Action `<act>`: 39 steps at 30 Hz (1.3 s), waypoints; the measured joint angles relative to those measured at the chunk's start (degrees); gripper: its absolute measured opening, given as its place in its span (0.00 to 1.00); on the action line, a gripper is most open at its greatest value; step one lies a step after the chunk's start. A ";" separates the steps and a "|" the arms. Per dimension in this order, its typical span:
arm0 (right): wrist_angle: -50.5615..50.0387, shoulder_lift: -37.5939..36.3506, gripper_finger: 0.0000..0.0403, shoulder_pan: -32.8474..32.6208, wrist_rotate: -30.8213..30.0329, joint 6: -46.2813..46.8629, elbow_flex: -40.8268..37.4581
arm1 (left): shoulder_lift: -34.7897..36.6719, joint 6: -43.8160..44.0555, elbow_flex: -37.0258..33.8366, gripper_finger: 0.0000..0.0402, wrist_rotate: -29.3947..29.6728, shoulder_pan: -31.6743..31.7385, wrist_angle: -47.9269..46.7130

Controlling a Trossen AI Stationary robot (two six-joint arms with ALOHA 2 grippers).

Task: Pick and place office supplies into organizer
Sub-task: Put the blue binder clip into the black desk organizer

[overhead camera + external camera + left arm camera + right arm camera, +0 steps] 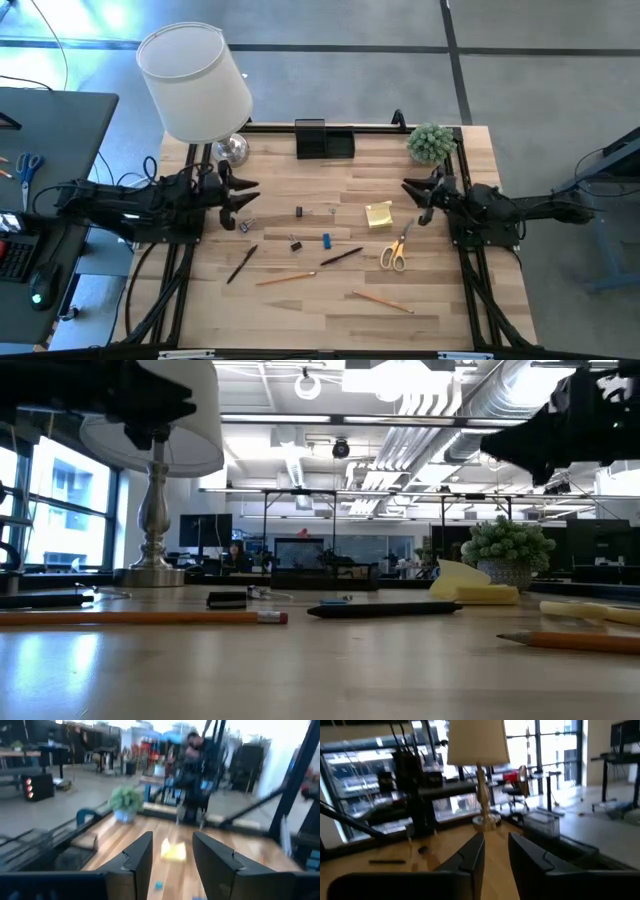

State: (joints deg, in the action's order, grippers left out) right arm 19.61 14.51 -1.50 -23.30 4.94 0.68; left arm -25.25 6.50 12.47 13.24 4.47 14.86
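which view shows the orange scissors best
The high view: the orange-handled scissors lie whole on the table near the right gripper, beside the sticky-note pad. The low view shows only a pale sliver, perhaps theirs; neither wrist view shows them.

Open-plan office | exposed ceiling ducts [440, 430], monitors [205, 530] (rows of desks behind)

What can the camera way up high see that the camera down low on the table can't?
Only the high view shows the orange-handled scissors whole, the small blue piece, the blue-handled scissors off the table, and both arms whole, with the left gripper and right gripper open above the wood. Only the low view shows the ceiling pipes and the room behind. Both show the lamp, the plant, the yellow sticky-note pad, and the organizer.
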 joint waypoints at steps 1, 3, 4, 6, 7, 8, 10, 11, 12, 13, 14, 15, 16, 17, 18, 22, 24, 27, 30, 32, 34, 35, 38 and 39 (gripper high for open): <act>0.03 2.45 0.23 -0.01 -0.53 0.82 0.51 | -1.99 0.22 0.00 0.32 -0.90 0.00 3.08; 2.02 8.29 0.27 -0.02 -0.50 2.00 2.84 | -5.60 1.75 0.00 0.31 -3.47 0.00 8.16; 2.53 11.26 0.29 -0.02 -0.20 2.43 4.50 | -7.29 2.66 0.00 0.30 -5.05 0.00 9.95; 2.58 17.55 0.32 -0.02 0.33 2.49 8.41 | -10.30 3.38 0.00 0.29 -8.07 -0.04 12.12; 2.55 20.81 0.34 -0.04 0.43 1.79 10.49 | -11.51 3.78 0.00 0.28 -8.97 -0.04 12.56; 2.42 23.96 0.36 -0.04 0.43 0.75 12.42 | -12.64 4.05 0.00 0.28 -9.11 -0.04 12.57; 2.05 30.25 0.38 -0.02 0.47 -1.34 16.46 | -14.65 4.20 0.00 0.27 -8.05 -0.04 12.47; 1.70 33.16 0.39 0.03 0.46 -2.36 18.44 | -15.34 3.83 0.00 0.26 -7.25 -0.04 12.45; 0.74 36.03 0.40 0.25 0.59 -2.73 20.32 | -15.79 3.21 0.00 0.26 -6.43 0.00 12.58; -0.35 38.99 0.40 0.55 0.62 -3.41 22.01 | -16.18 2.67 0.00 0.26 -5.73 0.00 12.89; -1.51 41.74 0.40 0.81 0.62 -3.55 23.29 | -16.36 2.04 0.00 0.26 -5.23 0.00 13.33; -2.45 44.52 0.40 1.05 0.62 -3.70 24.29 | -16.38 1.37 -0.02 0.25 -4.85 0.00 13.85; -2.87 47.10 0.40 1.24 0.70 -3.79 25.15 | -16.35 0.53 -0.02 0.25 -4.71 0.00 14.64; -2.76 49.53 0.40 1.47 0.93 -4.17 25.81 | -16.33 -0.63 -0.02 0.25 -4.63 0.00 15.49; -2.18 51.87 0.40 1.68 1.23 -4.94 26.27 | -16.31 -2.20 -0.02 0.25 -4.36 0.00 16.26; 4.44 60.46 0.39 2.68 4.38 -4.65 27.64 | -16.34 -9.10 -0.02 0.25 -0.42 0.02 21.70; 8.26 64.60 0.40 3.23 7.27 -3.39 28.63 | -16.33 -11.58 -0.02 0.25 1.51 0.02 24.31; 9.33 71.36 0.40 3.42 9.46 -2.10 30.69 | -16.33 -14.20 -0.02 0.25 2.10 0.02 27.27; 9.32 77.43 0.40 3.41 9.65 -2.25 33.55 | -17.10 -15.13 -0.02 0.25 2.07 0.02 27.91; 9.36 80.90 0.40 3.51 9.65 -2.20 35.48 | -17.91 -14.82 -0.02 0.25 1.84 0.02 26.34; 9.34 83.94 0.40 3.76 9.78 -1.59 37.38 | -18.98 -13.83 -0.02 0.25 1.46 0.02 24.44; 9.35 85.27 0.40 3.84 9.80 -0.74 38.16 | -19.61 -13.78 -0.02 0.25 1.38 0.02 23.42; 8.44 88.74 0.40 4.17 10.27 0.45 39.89 | -20.87 -13.77 -0.04 0.25 1.40 0.02 21.39; 7.75 89.58 0.40 4.19 10.32 0.75 40.20 | -21.08 -13.77 -0.04 0.25 1.40 0.02 21.37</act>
State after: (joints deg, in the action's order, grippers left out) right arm 27.36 104.09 2.70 -12.98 5.70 40.87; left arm -46.33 -7.27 12.43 14.63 4.49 36.23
